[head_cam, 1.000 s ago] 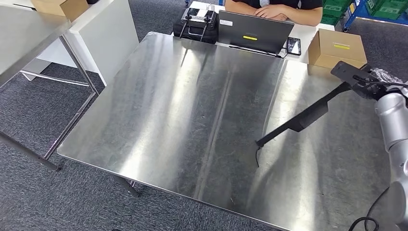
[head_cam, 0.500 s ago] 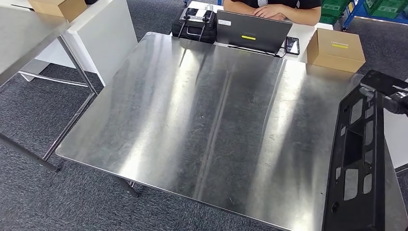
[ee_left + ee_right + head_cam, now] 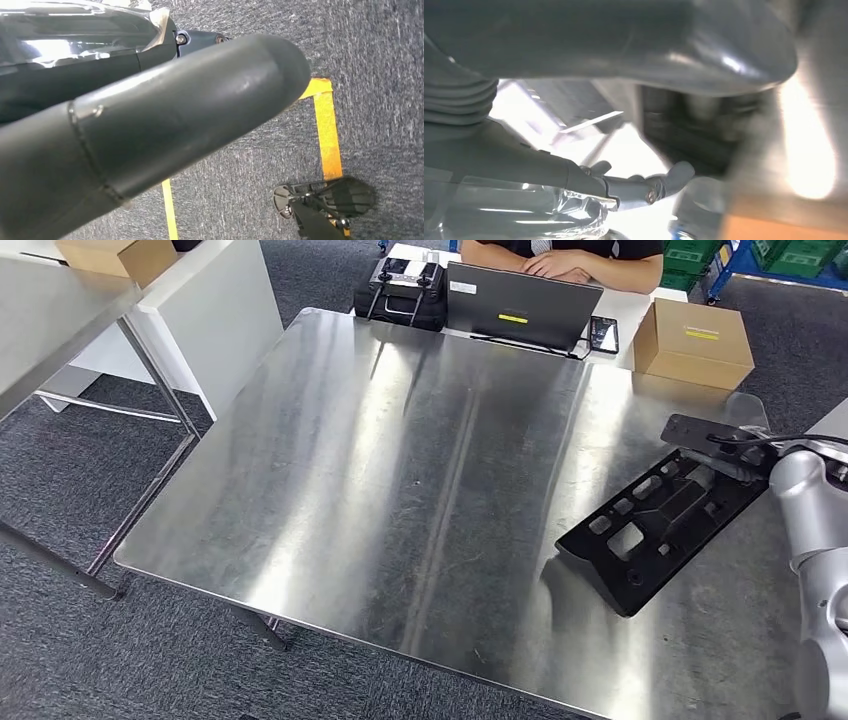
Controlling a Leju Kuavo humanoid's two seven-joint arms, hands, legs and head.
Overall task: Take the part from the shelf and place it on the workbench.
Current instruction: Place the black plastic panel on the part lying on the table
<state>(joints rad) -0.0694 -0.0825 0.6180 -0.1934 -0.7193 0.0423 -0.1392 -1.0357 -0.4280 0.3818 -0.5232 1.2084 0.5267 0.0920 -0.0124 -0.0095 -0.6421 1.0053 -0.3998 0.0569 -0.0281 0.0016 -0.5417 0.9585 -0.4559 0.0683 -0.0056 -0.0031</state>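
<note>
Right hand (image 3: 735, 462) no longer grips the black part (image 3: 655, 524), which lies on the workbench (image 3: 400, 460); left hand's (image 3: 150, 125) state cannot be told.

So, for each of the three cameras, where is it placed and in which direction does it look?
Head view: sits high on the body, faces forward and down at the steel workbench; the right arm is over the black plastic part at the right.
Left wrist view: sits behind the hanging left hand, looks down at grey carpet with yellow tape.
Right wrist view: sits behind the right hand, blurred, facing something dark, probably the part.
Shared: likely the part, in the head and right wrist views.
</note>
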